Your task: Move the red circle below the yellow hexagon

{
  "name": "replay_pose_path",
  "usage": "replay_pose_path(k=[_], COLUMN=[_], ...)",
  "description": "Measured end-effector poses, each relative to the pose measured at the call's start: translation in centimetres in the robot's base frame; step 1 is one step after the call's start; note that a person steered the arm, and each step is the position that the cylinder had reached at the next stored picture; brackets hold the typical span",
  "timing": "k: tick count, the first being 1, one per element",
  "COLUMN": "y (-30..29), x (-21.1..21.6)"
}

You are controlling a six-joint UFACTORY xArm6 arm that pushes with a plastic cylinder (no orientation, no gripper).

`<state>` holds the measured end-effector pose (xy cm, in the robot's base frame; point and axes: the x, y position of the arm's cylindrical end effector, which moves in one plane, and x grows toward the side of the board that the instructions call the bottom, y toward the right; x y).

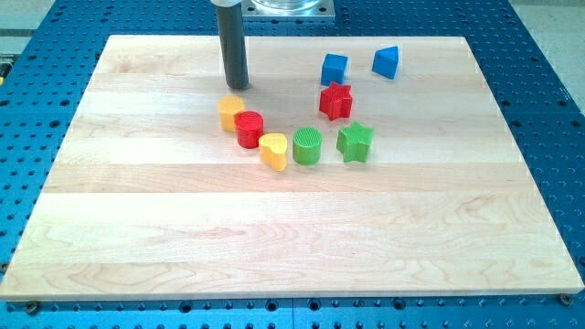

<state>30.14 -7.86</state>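
Red circle: our red round ribbed plastic block (249,129) sits on the pale wooden table (137,228), touching the lower-right side of the yellow hexagonal plastic block (230,112), to that block's right rather than squarely under it.
Neighbours: a yellow heart-shaped block (273,151) presses against the red circle's lower right; a green round block (308,145) and a green star block (355,143) follow to the view's right. A red star block (335,100) and two blue blocks (335,68) (386,62) lie further up.
Risk: we judge the tight cluster the main hazard. A push on the red circle could drag the yellow heart or nudge the hexagon, shifting the reference itself.
Tool: our tool is a bare dark rod with nothing to open and holding nothing; my tip (238,88) stands just behind the yellow hexagon, near it but apparently not touching.
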Motion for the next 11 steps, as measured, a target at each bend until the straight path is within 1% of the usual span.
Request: replay_pose_path(k=[3,4,5,8,9,10,11], y=[0.2,1.0,2.6,3.8,6.4,5.4,4.7], x=[0.3,3.2,5.1,5.4,6.8,10.2,10.3])
